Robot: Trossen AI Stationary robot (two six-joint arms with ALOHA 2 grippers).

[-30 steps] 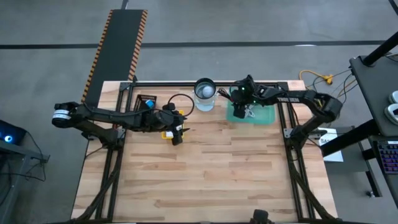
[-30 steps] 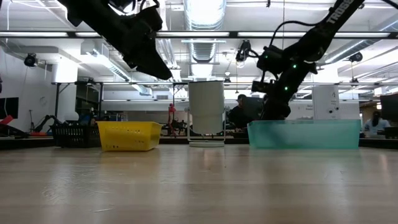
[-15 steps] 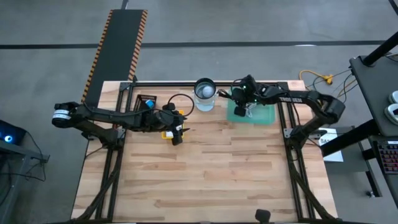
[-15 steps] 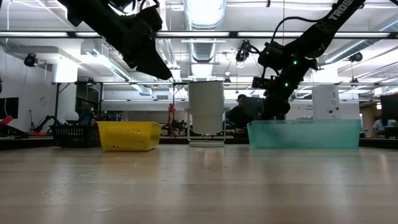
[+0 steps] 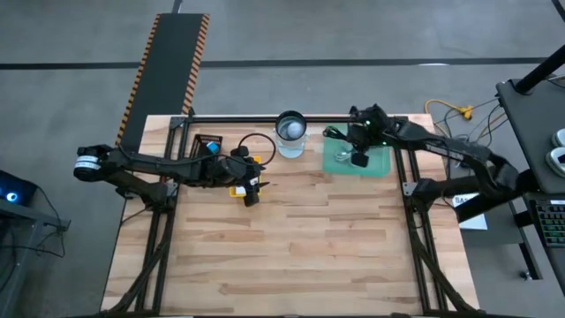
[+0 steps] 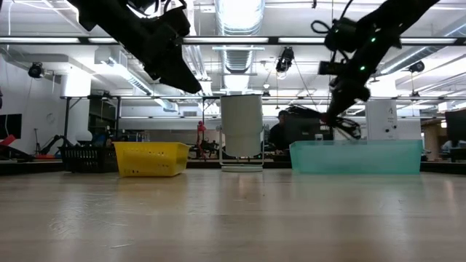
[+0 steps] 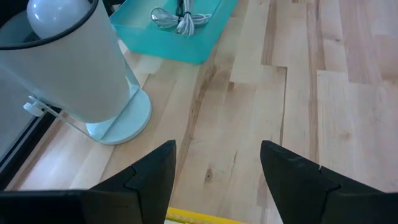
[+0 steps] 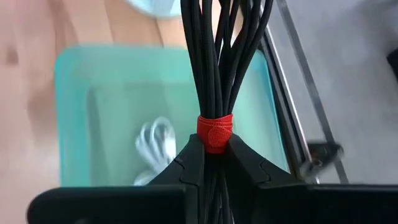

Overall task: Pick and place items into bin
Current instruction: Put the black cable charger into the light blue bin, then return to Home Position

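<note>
Worktop (image 5: pixel 300 238) is carrying a teal bin (image 5: pixel 377 164), a white cylinder (image 5: pixel 290 132) and a yellow bin (image 6: pixel 151 158). Only the right wrist view is showing the grip: the right end effector (image 8: pixel 211 163) is pinching a black cable coil (image 8: pixel 219 68) just below its red tie (image 8: pixel 214 132), above the teal bin, where a white cable (image 8: pixel 154 144) is lying. Low view is showing the right end effector (image 6: pixel 339 116) hanging above the teal bin (image 6: pixel 357 156), coil dangling clear of the rim. High view is showing the right arm reaching over the teal bin from the right. Left arm is stretching across the worktop, left end effector (image 5: pixel 251 189) over the yellow bin; left wrist view is showing its fingers (image 7: pixel 149 177) spread wide, holding nothing, pointing toward the cylinder (image 7: pixel 68 62) and teal bin (image 7: pixel 186 46). A black mat (image 5: pixel 168 71) is lying beyond the worktop.
</note>
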